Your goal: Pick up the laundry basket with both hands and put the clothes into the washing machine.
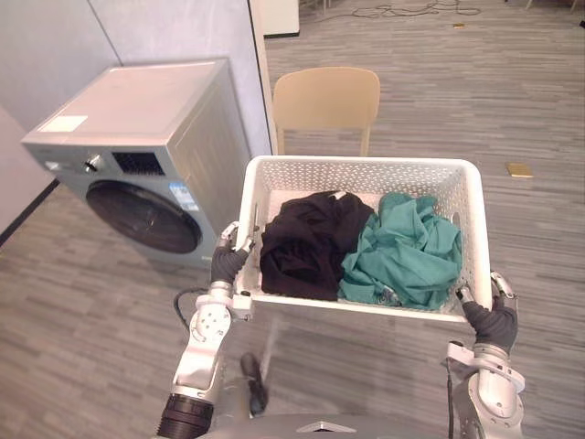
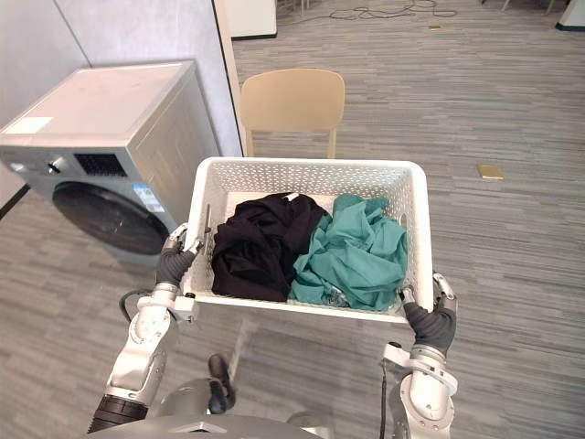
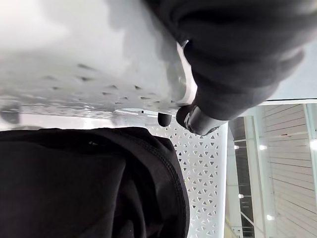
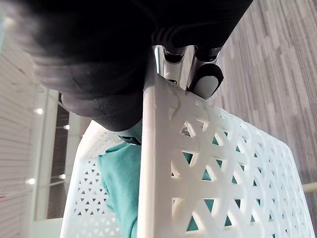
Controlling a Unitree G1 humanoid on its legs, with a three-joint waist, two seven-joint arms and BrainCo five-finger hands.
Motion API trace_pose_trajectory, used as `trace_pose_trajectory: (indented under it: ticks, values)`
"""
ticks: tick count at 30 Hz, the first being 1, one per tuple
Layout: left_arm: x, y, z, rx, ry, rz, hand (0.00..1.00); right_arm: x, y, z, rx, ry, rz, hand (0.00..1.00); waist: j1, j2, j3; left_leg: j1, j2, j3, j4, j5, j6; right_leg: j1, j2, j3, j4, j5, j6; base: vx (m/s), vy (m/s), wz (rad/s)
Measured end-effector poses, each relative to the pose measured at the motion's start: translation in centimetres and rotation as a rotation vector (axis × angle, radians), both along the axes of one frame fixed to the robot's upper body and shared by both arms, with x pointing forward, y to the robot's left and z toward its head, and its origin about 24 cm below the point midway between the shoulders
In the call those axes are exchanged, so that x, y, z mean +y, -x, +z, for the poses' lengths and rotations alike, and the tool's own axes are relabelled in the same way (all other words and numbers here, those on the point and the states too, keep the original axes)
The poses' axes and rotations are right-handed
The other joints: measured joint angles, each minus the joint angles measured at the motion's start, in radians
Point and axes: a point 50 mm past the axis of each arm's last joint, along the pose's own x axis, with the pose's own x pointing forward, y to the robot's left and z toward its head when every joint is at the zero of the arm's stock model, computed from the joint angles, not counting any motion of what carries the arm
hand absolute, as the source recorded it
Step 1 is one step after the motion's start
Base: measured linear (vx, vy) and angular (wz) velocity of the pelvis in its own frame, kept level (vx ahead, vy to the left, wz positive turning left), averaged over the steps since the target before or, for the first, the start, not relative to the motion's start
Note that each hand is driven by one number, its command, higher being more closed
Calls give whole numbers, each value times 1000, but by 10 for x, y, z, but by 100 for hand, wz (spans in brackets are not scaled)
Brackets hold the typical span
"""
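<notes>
Carry step: left robot hand [image 1: 227, 263] and right robot hand [image 1: 494, 322] clamped on laundry basket [image 1: 361, 176] rim, clothes [image 1: 402, 247] inside. Next: set basket down on chair ahead; washing machine [image 1: 137, 110] upper left, its door [image 1: 144, 217] looks closed

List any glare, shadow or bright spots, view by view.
Left eye view: soft even light, a pale sheen on the washing machine top. Left wrist view: the wall of the laundry basket glares white, the black garment reads flat dark. Right wrist view: small bright lights dot the background beside the basket's rim.
</notes>
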Motion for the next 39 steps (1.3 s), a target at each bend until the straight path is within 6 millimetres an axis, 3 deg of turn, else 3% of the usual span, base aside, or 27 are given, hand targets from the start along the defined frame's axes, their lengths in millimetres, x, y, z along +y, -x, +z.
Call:
trace_pose_trajectory:
  ticks: [1, 2, 3, 4, 5, 6, 9, 11, 12, 13, 14, 15, 17, 18, 20, 22, 23, 24, 26, 27, 28, 29, 30, 33, 38, 39]
  values:
    - [-1, 0, 0, 2, -1, -7, 100, 0, 3, -3, 10, -9, -13, 100, -9, -15, -3, 7, -17, -3, 29, -37, 13, -32, -23, 13, 90, 35, 39, 663, 252, 8]
    - [-2, -1, 1, -4, -9, -21, 100, -1, 5, -7, 21, -29, -28, 100, -23, -31, 0, 19, -47, -6, 67, -91, 24, -86, -47, 34, 235, 127, 76, 657, 208, 33]
    - [-1, -1, 1, -8, -22, -27, 100, 2, 4, -13, 32, -52, -30, 100, -24, -45, 7, 49, -64, -2, 94, -154, 34, -167, -64, 70, 415, 301, 145, 636, 189, 17]
    - [3, -1, 1, -6, -35, -21, 100, 4, 2, -16, 36, -66, -21, 100, -26, -51, 10, 71, -66, 1, 97, -179, 39, -210, -74, 83, 499, 342, 162, 559, 129, -12]
    - [10, -2, -1, 6, -60, -6, 100, 8, -2, -20, 41, -90, -6, 100, -21, -53, 13, 119, -67, 1, 85, -206, 45, -298, -75, 65, 629, 315, 120, 509, 85, -27]
    - [16, -2, -2, 14, -77, 4, 100, 12, -3, -24, 53, -103, 10, 100, -13, -42, 19, 206, -64, -2, 30, -212, 47, -365, -75, 12, 666, 247, 26, 493, 68, -22]
    - [17, -2, -1, 9, -76, 10, 100, 13, -3, -24, 52, -103, 16, 100, -20, -25, 17, 307, -52, -21, -45, -211, 45, -425, -66, -56, 555, 178, -19, 419, -9, 8]
    - [16, -3, 0, 1, -74, 7, 100, 11, -4, -22, 44, -95, 19, 100, -36, -22, 15, 339, -25, -24, -32, -216, 35, -476, -49, -55, 302, 151, -37, 372, -141, 40]
    - [16, -3, 0, -2, -73, 5, 100, 11, -4, -22, 42, -92, 21, 100, -41, -19, 16, 340, -13, -25, -18, -228, 15, -484, -44, -50, 227, 156, -41, 415, -252, 50]
    - [15, -3, 0, -3, -75, 1, 100, 11, -4, -22, 45, -90, 21, 100, -44, -31, 12, 344, 4, -26, 22, -276, -61, -483, -37, -36, 10, 262, -66, 344, -232, 36]
    - [16, -3, 0, -4, -80, 1, 100, 11, -3, -22, 47, -91, 23, 100, -45, -47, 11, 350, 1, -26, 38, -302, -88, -479, -41, -16, -57, 342, -23, 423, -285, 24]
    - [12, -3, -8, 31, -57, 5, 100, 6, -5, -22, 63, -66, 34, 100, -41, 6, 2, 348, 49, -40, 49, -326, -104, -468, -1, -31, -50, 325, -21, 285, -185, -1]
    - [6, -3, -8, 38, -32, 4, 100, 0, -10, -16, 52, -25, 50, 100, -33, 37, -2, 348, 83, -38, 36, -296, -119, -454, 33, -39, -81, 321, -28, 330, -212, -13]
    - [3, -4, -6, 30, -24, -1, 100, -2, -10, -15, 55, -10, 54, 100, -31, 39, -3, 344, 95, -34, 58, -266, -123, -447, 45, -39, -83, 311, -44, 290, -218, -13]
    - [4, -6, -5, 23, -30, -3, 100, -2, -11, -15, 51, -18, 50, 100, -32, 37, 1, 308, 124, -38, 171, -250, -102, -423, 63, -46, -88, 290, -60, 155, -161, -14]
    - [4, -6, -5, 22, -33, -5, 100, -1, -9, -16, 49, -31, 39, 100, -34, 20, 30, 235, 177, -36, 392, -189, -22, -370, 75, -58, -89, 263, -78, 109, -140, -11]
    - [1, -5, -6, 29, -33, -18, 100, -2, -5, -17, 56, -31, 30, 100, -26, 2, 45, 193, 205, -36, 503, -152, -16, -334, 83, -59, -95, 230, -105, 91, -62, 0]
    - [-4, -3, -7, 33, -24, -37, 100, -5, 0, -15, 59, -25, 15, 100, -22, 6, 42, 168, 212, -35, 533, -204, -30, -312, 83, -69, -98, 214, -119, 96, -35, 7]
    - [-8, -3, -6, 29, -8, -47, 100, -8, 3, -9, 40, -14, 2, 100, -23, 10, 39, 134, 184, -12, 449, -297, -36, -302, 75, -74, -106, 208, -122, 79, 25, 11]
    - [-8, -4, -5, 28, -6, -48, 100, -9, 3, -8, 35, -13, 1, 100, -21, 11, 38, 131, 165, -9, 396, -308, -36, -305, 70, -75, -106, 208, -120, 71, 75, 2]
    - [-9, -4, -5, 23, -4, -50, 100, -9, 3, -8, 34, -9, 1, 100, -18, 22, 31, 138, 126, -12, 204, -287, -31, -323, 69, -74, -94, 201, -107, 54, 113, -4]
    - [-9, -4, -4, 19, -3, -50, 100, -9, 3, -7, 34, -7, 2, 100, -13, 38, 25, 133, 110, -23, 104, -223, -29, -348, 76, -70, -66, 188, -95, 54, 117, -17]
    - [-6, -4, -6, 27, -18, -48, 100, -7, 2, -11, 38, -28, 1, 100, -9, 25, 25, 131, 89, -18, 111, -205, -59, -370, 59, -41, -31, 178, -72, 116, 111, -10]
    - [-6, -5, -8, 36, -21, -50, 100, -5, 4, -13, 44, -42, -7, 100, -19, 26, 28, 103, 57, -6, 89, -201, -47, -399, 28, -37, -55, 193, -42, 111, 83, 4]
    - [-6, -8, -7, 28, -30, -54, 100, -5, 4, -13, 43, -44, -7, 100, -18, 22, 31, 106, 51, 29, 64, -196, -42, -411, 28, -10, -86, 209, -32, 49, 46, -14]
    - [-6, -11, -2, 9, -38, -58, 100, -4, 2, -13, 36, -47, -4, 100, -12, 16, 48, 104, 77, 60, 120, -198, -45, -405, 36, 3, -74, 197, -38, 20, -16, -31]
